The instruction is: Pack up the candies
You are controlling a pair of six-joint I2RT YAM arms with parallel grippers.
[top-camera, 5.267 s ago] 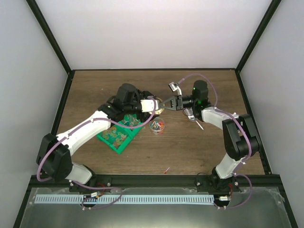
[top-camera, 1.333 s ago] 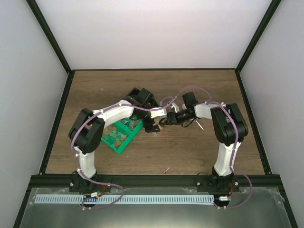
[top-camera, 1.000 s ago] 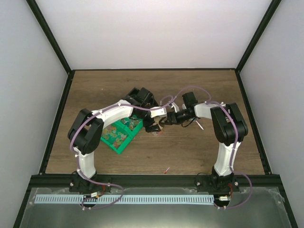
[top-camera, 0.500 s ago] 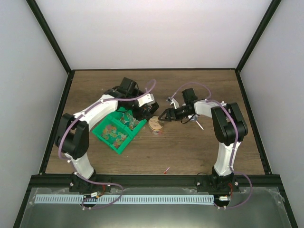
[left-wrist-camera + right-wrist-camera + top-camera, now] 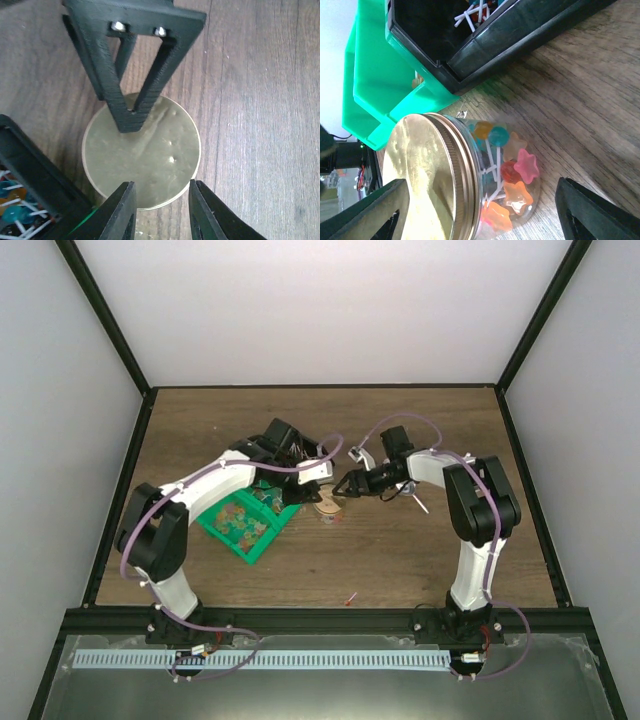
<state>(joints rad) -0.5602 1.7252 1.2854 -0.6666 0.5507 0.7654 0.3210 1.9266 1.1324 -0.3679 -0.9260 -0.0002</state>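
A small clear jar [image 5: 520, 150] with a round gold lid [image 5: 141, 150] stands on the wooden table just right of the green tray [image 5: 245, 530]. Candies [image 5: 517, 167] on white sticks, among them star shapes in pink and orange, fill the jar. More candies [image 5: 238, 520] lie in the tray. My left gripper [image 5: 162, 210] hovers over the near edge of the lid, its fingers partly apart with nothing between them. My right gripper [image 5: 482, 215] is open wide with the jar in its gap. One of its fingertips [image 5: 131, 117] rests over the lid's top.
A silver metal scoop [image 5: 415, 498] lies behind the right gripper. One loose red candy [image 5: 350, 597] sits near the table's front edge. The tray's black inner wall [image 5: 485, 45] stands close beside the jar, and both arms crowd the table's middle.
The left gripper's jaws have narrowed. The left arm swung away to the left, uncovering the lid, and has come back over the jar. The right gripper has come down and opened.
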